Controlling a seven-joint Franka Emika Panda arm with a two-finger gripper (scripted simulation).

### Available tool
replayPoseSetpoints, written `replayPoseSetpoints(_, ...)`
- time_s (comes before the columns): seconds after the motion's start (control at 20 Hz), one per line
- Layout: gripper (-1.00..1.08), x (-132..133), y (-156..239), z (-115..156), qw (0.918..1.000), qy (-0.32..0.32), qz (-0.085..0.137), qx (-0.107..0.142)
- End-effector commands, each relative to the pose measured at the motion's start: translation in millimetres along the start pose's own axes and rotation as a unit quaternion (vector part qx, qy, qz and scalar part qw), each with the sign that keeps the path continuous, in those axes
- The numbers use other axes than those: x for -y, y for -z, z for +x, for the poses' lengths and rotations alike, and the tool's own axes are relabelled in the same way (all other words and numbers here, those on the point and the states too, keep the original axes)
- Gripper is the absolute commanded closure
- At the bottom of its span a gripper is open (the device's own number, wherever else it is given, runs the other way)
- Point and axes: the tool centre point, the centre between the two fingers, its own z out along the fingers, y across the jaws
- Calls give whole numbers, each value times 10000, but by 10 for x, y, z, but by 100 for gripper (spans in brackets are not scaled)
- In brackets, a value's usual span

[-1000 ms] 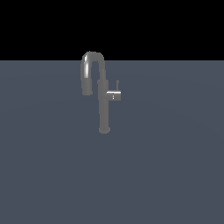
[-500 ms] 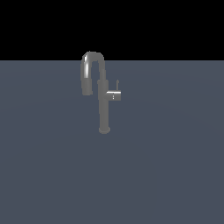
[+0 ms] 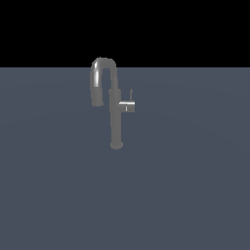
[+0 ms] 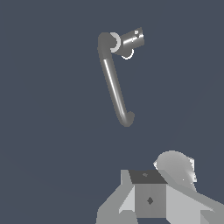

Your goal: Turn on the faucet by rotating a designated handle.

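Exterior view
Faucet (image 3: 116, 117): upright on its round base on the flat grey surface (image 3: 195, 195), about mid-scene, slightly toward the exterior view's left.
Spout (image 3: 100, 78): arches high off the column top, curves down on the exterior view's left, mouth hanging well above the surface.
Handle (image 3: 127, 107): short horizontal stub jutting from the column toward the exterior view's right, roughly halfway up; 1 thin pin standing up from its outer end.
Arm: not seen here.

Wrist view
Faucet (image 4: 114, 83): seen from above, spout running as a long bar, clear of the gripper.
Handle (image 4: 131, 40): bright stub sticking out sideways at the column end, far from the gripper.
Gripper (image 4: 151, 199): only pale grey body parts visible at the frame edge; fingertips out of sight, so opening cannot be judged; nothing seen in its grasp, no contact with faucet or handle.
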Motion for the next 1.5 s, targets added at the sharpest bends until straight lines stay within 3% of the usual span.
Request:
replayPoseSetpoints(0.0,108,24,-20,157,9992,-242,243,211)
replayPoseSetpoints(0.4,108,55,-132,674,9847,-1039,1056,916)
replayPoseSetpoints(0.75,108,30,-297,1132,9552,-1758,1799,1557)
replayPoseSetpoints(1.1,108,-30,-527,1556,9104,-2454,2519,2178)
replayPoseSetpoints(1.45,108,-110,-833,1939,8495,-3129,3213,2778)
